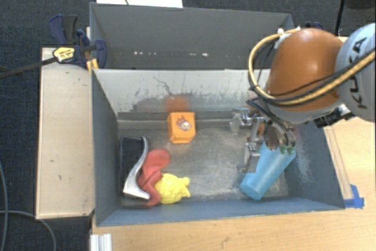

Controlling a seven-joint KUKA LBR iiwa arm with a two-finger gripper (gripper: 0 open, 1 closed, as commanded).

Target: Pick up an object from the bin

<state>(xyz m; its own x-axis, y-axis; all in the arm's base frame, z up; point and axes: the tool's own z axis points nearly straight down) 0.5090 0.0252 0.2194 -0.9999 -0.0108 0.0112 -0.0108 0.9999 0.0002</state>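
My gripper [257, 137] hangs low over the right part of the bin, under the arm's orange dome. It is right at the upper end of a light blue cylinder [264, 174], which lies tilted on the bin floor with a green bit at its top. Whether the cylinder is gripped cannot be made out. To the left of the gripper, near the back wall, stands an orange block [181, 127] with a small round metal piece on its face.
At the front left corner lie a yellow toy [171, 188], a red soft thing [155, 167] and a black and silver curved object [133, 168], bunched together. The arm and its cables cover the bin's right rear.
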